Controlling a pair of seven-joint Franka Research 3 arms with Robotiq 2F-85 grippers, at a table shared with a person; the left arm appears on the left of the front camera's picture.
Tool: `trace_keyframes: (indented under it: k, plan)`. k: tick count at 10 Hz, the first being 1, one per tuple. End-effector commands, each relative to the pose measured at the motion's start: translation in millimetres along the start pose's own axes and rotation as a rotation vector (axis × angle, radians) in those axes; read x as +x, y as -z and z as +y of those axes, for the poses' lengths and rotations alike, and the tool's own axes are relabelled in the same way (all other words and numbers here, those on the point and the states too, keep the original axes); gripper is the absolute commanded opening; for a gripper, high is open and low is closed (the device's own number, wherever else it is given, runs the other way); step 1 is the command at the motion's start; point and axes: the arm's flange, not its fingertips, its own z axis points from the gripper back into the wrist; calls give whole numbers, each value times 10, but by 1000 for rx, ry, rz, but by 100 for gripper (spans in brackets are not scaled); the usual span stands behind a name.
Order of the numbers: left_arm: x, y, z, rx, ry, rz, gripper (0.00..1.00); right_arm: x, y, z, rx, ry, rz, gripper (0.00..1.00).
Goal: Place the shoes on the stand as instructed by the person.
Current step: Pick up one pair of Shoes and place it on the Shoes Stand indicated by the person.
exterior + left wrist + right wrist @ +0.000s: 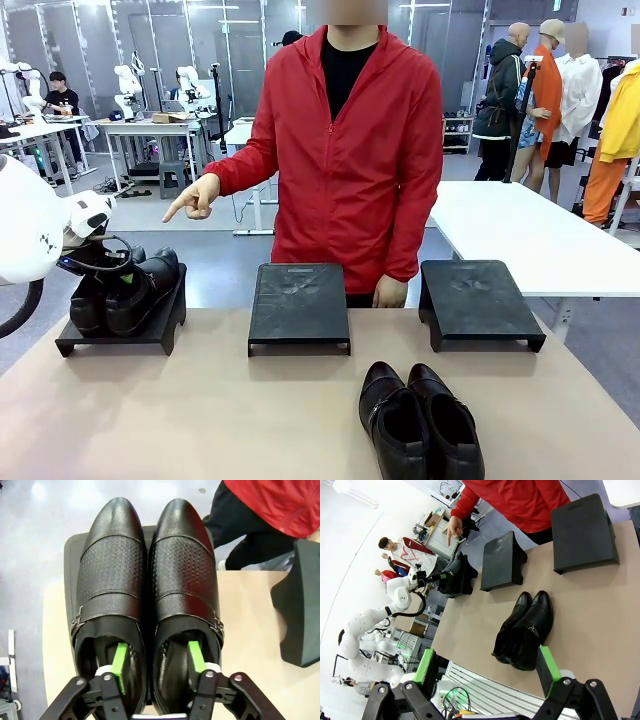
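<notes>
One pair of glossy black shoes (125, 290) stands on the left stand (120, 335), toes toward the person. My left gripper (95, 262) hangs over their heels. In the left wrist view this pair of shoes (145, 570) sits side by side, with one green-padded finger (119, 662) dipped into each shoe opening. The left gripper (157, 660) is open, its pads clear of the inner walls between them. A second pair of shoes (420, 425) lies on the table near the front edge. My right gripper (486, 672) hovers open and empty, off to the side of that second pair (525, 627). The person's hand (195, 198) points down toward the left stand.
Two more black stands are bare: the middle stand (298, 305) and the right stand (478, 300). The person (350, 150) in a red jacket stands at the far edge behind the middle stand, the other hand resting near it. A white table (530, 235) stands behind on the right.
</notes>
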Motion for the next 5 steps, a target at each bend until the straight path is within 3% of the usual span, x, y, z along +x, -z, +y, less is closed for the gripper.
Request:
trace_keyframes:
  k: [1, 2, 5]
  plan:
    - [-27, -75, 41, -24, 16, -5, 86, 1, -4, -1, 11, -19, -4, 100]
    - [-38, -117, 27, -23, 18, -6, 100, 1, -4, -1, 11, -19, -4, 100]
    - [-98, -280, 7, 2, 20, 13, 100, 1, -4, -1, 11, -19, -4, 100]
